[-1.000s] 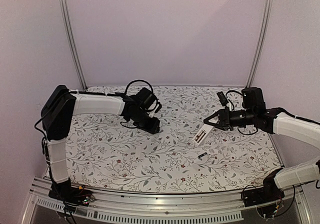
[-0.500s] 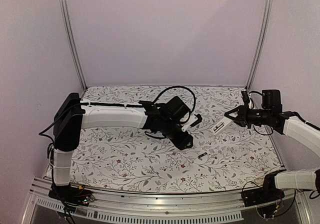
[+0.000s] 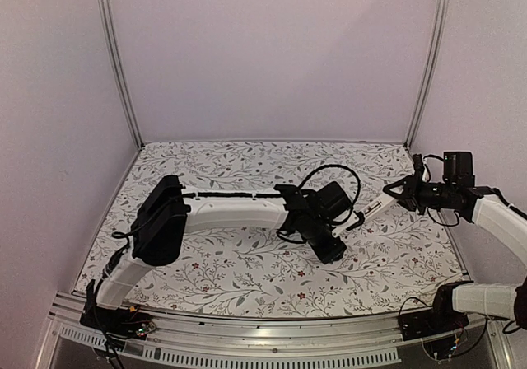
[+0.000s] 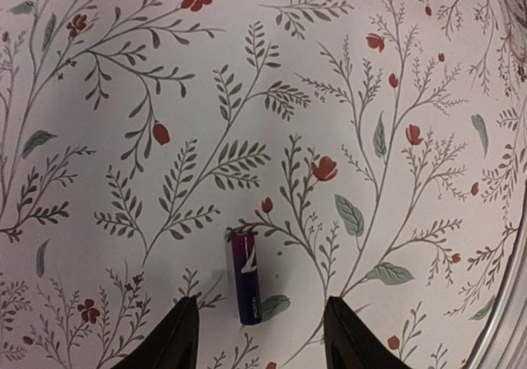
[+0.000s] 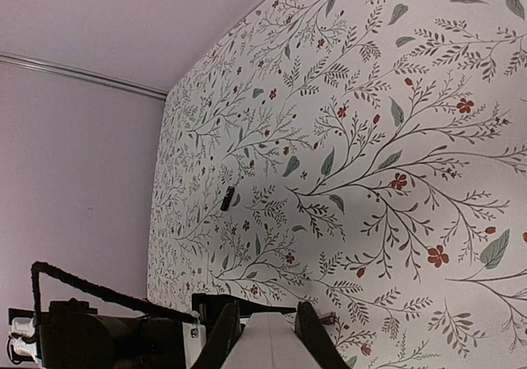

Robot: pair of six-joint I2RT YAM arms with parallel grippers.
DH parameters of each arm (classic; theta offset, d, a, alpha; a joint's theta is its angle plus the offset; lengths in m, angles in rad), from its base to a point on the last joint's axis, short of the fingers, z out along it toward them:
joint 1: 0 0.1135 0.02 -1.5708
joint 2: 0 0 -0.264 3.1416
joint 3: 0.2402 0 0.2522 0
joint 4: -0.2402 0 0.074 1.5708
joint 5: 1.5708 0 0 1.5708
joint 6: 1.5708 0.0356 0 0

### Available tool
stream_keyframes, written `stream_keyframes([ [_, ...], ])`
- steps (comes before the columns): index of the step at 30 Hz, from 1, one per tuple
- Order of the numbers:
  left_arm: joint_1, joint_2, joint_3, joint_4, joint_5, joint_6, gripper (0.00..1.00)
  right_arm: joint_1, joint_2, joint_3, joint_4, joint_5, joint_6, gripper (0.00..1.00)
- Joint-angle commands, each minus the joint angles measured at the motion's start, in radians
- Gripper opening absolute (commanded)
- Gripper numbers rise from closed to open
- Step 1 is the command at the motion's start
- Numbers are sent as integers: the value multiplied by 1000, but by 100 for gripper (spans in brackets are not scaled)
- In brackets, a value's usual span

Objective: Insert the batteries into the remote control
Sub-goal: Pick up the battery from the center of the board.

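In the left wrist view one battery, dark purple, lies flat on the floral cloth just ahead of my open left gripper, between the lines of its two fingers and not touched. In the top view the left gripper reaches down at centre right and hides that battery. My right gripper is shut on the white remote control, held above the cloth and slanting down to the left. The remote shows between the right fingers. A second battery lies farther off on the cloth.
The floral cloth covers the table, with purple walls and metal posts around it. The long left arm stretches across the middle of the table. The metal rail runs along the near edge.
The left arm has swung from the back left across to centre right and lowered over a battery. The right gripper has pulled the remote back to the right.
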Motion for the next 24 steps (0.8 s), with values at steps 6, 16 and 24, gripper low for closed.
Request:
stream_keyframes([
  [6, -15, 109, 130, -117, -87, 33, 48, -14, -26, -18, -31, -9, -19, 0],
  [16, -21, 162, 191, -165, -129, 50, 29, -13, -16, -6, -94, 17, -62, 0],
  [24, -23, 133, 151, -173, -125, 50, 10, -44, -2, -6, -117, 35, -96, 0],
])
